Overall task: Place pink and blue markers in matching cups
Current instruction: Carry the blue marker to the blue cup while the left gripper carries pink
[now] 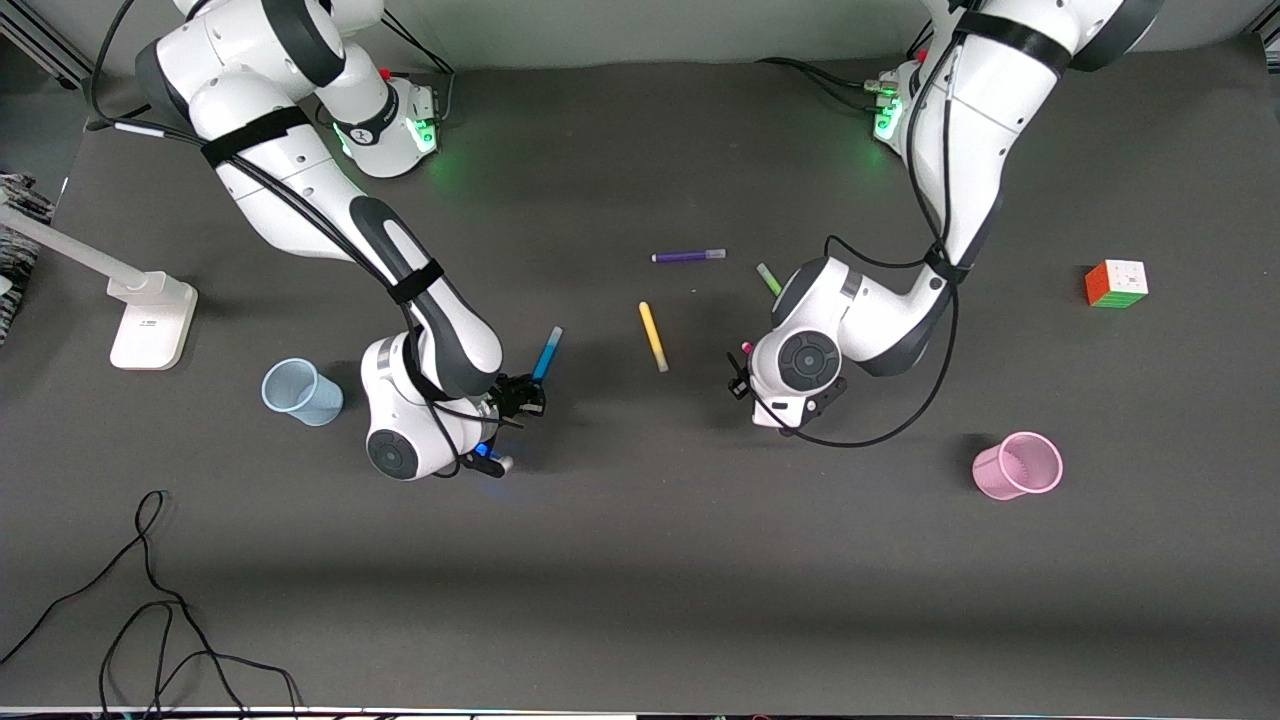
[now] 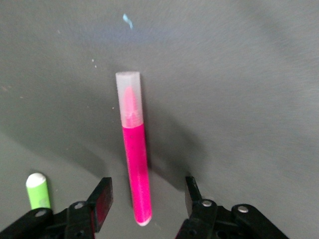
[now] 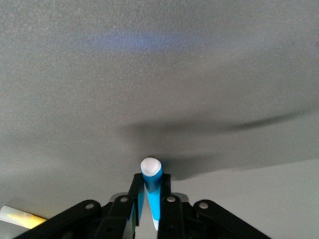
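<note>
The right hand (image 1: pixel 520 395), left of centre in the front view, pinches the blue marker (image 1: pixel 546 354) near one end, so the marker sticks up and out from between the fingers. In the right wrist view the marker (image 3: pixel 151 191) sits squeezed between the two pads with its end pointing at the camera. I judge the grip near one end is meant to leave most of the length free to drop into a cup. The blue cup (image 1: pixel 300 392) stands at the left of the front view, toward the right arm's end of the counter (image 1: pixel 640 560) and just beside the right arm's wrist, so the carry looks short.

The left hand (image 2: pixel 144 204), right of centre in the front view, is spread, with one finger on either side of the pink marker (image 2: pixel 135 159) and clear of it. The marker lies flat on the counter, its pale cap pointing away from the hand, and the fingers straddle its uncapped end. This looks like the lining-up before a pinch. In the front view only a speck of the pink marker (image 1: pixel 746 348) shows at the edge of the left wrist. The pink cup (image 1: pixel 1018 466) stands lower right, nearer the front camera than the left hand.

A green marker (image 1: pixel 768 279) lies just beside the pink one; its tip shows in the left wrist view (image 2: pixel 37 191), outside the fingers. Closing too wide could catch it. Yellow (image 1: pixel 653 336) and purple (image 1: pixel 688 256) markers lie mid-frame, well apart from both hands.
</note>
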`<state>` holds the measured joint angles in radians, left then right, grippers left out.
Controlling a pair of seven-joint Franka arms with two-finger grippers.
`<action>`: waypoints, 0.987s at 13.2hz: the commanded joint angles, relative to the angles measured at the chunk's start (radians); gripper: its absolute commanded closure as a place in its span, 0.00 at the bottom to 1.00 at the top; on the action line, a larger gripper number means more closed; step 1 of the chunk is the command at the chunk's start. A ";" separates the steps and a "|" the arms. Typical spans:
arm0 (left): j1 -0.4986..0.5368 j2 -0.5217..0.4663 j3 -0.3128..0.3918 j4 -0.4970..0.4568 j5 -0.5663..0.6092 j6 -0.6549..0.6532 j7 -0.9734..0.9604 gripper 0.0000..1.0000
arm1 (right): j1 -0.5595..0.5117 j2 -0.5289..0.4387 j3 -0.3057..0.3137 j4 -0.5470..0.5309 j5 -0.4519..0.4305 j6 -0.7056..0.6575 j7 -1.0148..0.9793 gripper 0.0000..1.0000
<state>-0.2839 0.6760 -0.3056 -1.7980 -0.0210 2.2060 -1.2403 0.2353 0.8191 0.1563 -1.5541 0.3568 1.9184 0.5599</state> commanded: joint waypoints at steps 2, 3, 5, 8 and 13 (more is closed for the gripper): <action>-0.009 -0.032 0.005 -0.057 -0.013 0.032 -0.019 0.55 | -0.007 -0.004 -0.004 0.028 0.008 -0.010 0.018 1.00; -0.008 -0.032 0.002 -0.055 -0.013 0.031 -0.019 0.68 | -0.007 -0.038 -0.006 0.028 -0.001 -0.015 0.018 1.00; -0.003 -0.036 0.002 -0.055 -0.013 0.021 -0.019 0.96 | -0.007 -0.108 -0.018 0.029 -0.063 -0.067 0.020 1.00; 0.008 -0.065 0.002 -0.046 -0.013 -0.015 -0.010 1.00 | -0.007 -0.291 -0.046 -0.035 -0.232 -0.062 0.011 1.00; 0.116 -0.116 0.000 0.237 -0.017 -0.481 0.102 1.00 | -0.011 -0.490 -0.185 -0.134 -0.322 0.042 -0.179 1.00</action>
<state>-0.2206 0.5891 -0.3044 -1.6950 -0.0254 1.9281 -1.2110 0.2214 0.4347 0.0286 -1.5814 0.0569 1.8893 0.4636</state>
